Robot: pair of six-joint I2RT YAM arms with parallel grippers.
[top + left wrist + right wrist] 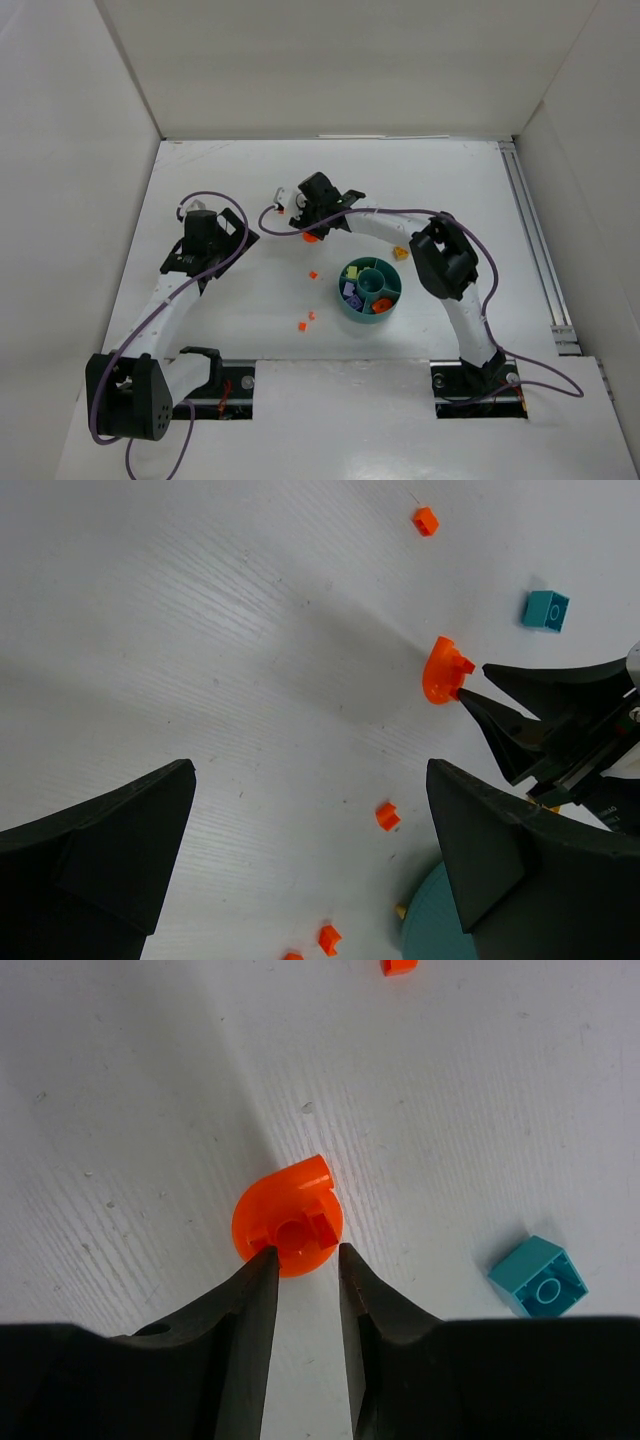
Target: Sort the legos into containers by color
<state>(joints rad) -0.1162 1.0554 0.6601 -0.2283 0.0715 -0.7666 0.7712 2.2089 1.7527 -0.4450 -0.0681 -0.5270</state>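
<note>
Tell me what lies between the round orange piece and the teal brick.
Nothing; only bare table separates the orange piece from the teal brick, as the right wrist view shows.

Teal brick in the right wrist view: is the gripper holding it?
No, the teal brick lies loose off to one side of the right gripper, whose fingertips are at a rounded orange piece instead.

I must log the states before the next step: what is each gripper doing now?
Left gripper: open, holding nothing.
Right gripper: jaws nearly closed at the orange piece; grip cannot be told.
</note>
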